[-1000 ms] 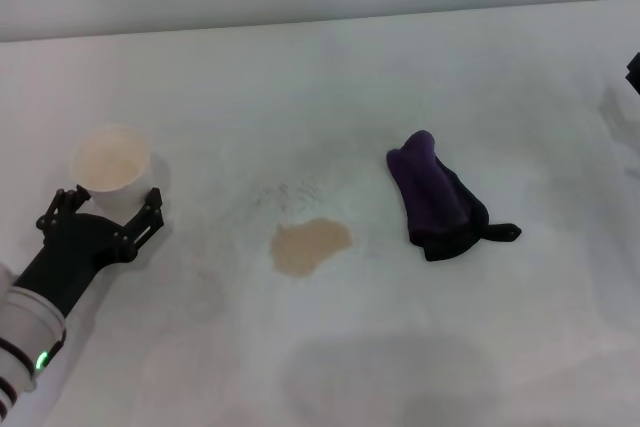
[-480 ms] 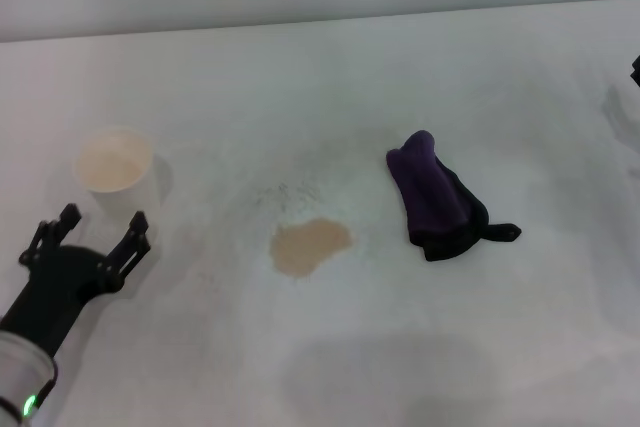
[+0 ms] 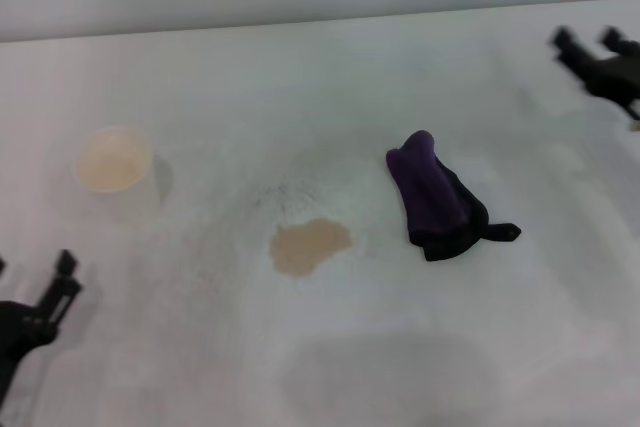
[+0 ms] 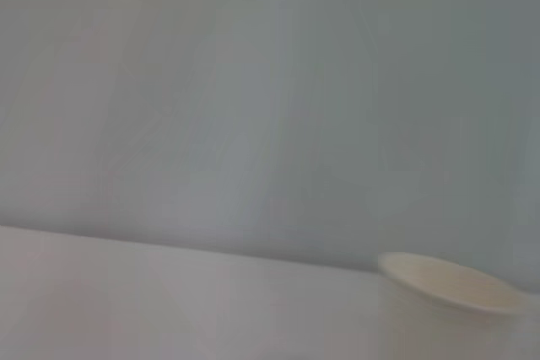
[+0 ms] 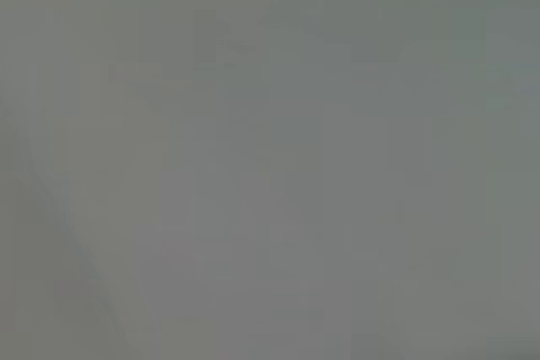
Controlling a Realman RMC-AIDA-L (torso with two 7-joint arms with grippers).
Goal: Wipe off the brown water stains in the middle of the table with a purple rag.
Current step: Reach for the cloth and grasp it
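Lying on the wide flat white table point(image 3: 330, 367), the small tan-brown water stains point(image 3: 309, 245) sit near the middle as one irregular blotch. The dark purple cloth rag point(image 3: 434, 197), black-edged with a short black tail, rests just right of the blotch, not touching it. A pale round paper cup point(image 3: 115, 161) stands upright at far left, well apart from both. The black left gripper point(image 3: 35, 292) hangs at the near left edge; its fingers are apart. The black right gripper point(image 3: 590, 47) hovers at the far right, fingers spread, empty.
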